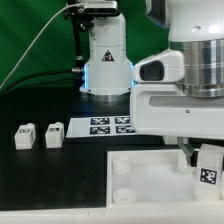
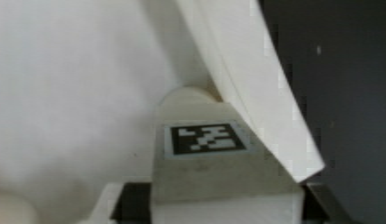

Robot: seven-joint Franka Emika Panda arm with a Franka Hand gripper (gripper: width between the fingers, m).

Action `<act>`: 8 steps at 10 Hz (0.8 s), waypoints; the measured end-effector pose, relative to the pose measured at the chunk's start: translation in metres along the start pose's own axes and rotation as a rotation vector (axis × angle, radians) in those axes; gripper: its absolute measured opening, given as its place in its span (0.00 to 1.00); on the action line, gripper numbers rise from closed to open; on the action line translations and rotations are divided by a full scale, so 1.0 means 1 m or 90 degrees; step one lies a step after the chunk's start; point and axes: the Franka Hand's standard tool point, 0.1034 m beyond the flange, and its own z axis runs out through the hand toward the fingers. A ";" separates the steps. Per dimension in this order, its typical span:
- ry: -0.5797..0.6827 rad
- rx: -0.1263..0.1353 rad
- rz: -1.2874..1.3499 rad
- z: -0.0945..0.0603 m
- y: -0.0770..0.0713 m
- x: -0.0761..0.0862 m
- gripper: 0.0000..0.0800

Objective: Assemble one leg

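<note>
My gripper is shut on a leg, a chunky white peg with a black-and-white tag, at the exterior view's right. It holds the leg over the right part of the large white panel. In the wrist view the leg stands between my two dark fingers, with the gripper closed on its sides. The leg's far end lies at the panel beside its slanting edge. I cannot tell whether it touches the panel.
Two more legs stand on the black table at the exterior view's left. The marker board lies in front of the robot base. A round corner socket shows in the panel.
</note>
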 end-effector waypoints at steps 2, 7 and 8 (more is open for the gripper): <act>-0.009 0.008 0.248 0.001 0.000 -0.001 0.38; -0.046 0.044 0.521 0.002 0.004 0.001 0.37; -0.045 0.045 0.493 0.002 0.004 0.001 0.60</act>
